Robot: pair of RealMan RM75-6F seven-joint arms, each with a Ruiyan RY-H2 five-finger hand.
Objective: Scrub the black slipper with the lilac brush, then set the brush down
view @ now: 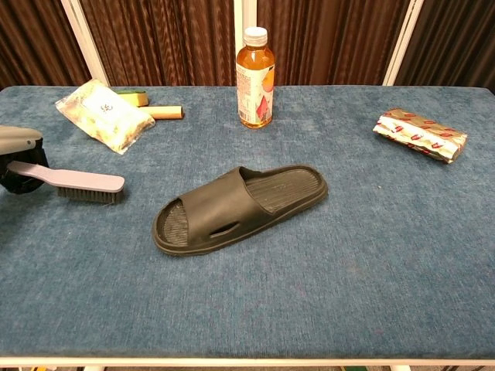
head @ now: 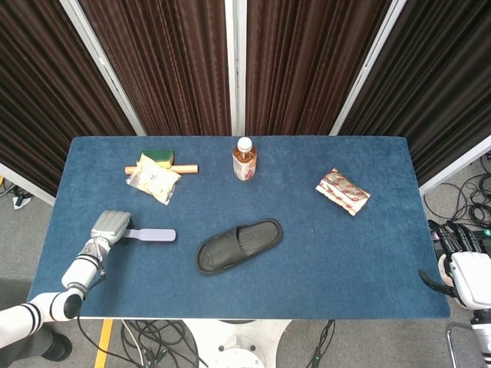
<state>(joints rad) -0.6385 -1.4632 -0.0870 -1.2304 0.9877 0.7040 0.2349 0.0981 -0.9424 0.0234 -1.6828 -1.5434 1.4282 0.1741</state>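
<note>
Dark pleated curtains with pale uprights hang behind a blue-covered bench (head: 322, 253). On its near left side, the left hand (head: 108, 227) grasps the handle of the lilac brush (head: 153, 234); in the chest view the brush head looks tilted, bristles down on the cloth, with the handle raised into the hand. The black slipper (head: 238, 245) lies sole-down near the bench's middle, well apart from the brush and angled with its toe toward the near left. Behind it stands a capped bottle (head: 244, 159), upright and filled with amber liquid. At far left sit a crinkled pale packet (head: 153, 179), a green-and-yellow sponge (head: 157, 156) and a tan stick (head: 184, 169), close together. A red-printed foil packet (head: 343, 192) lies at right. Off the bench's right edge, the right hand (head: 466, 270) holds nothing, its dark fingers (head: 454, 235) spread.
</note>
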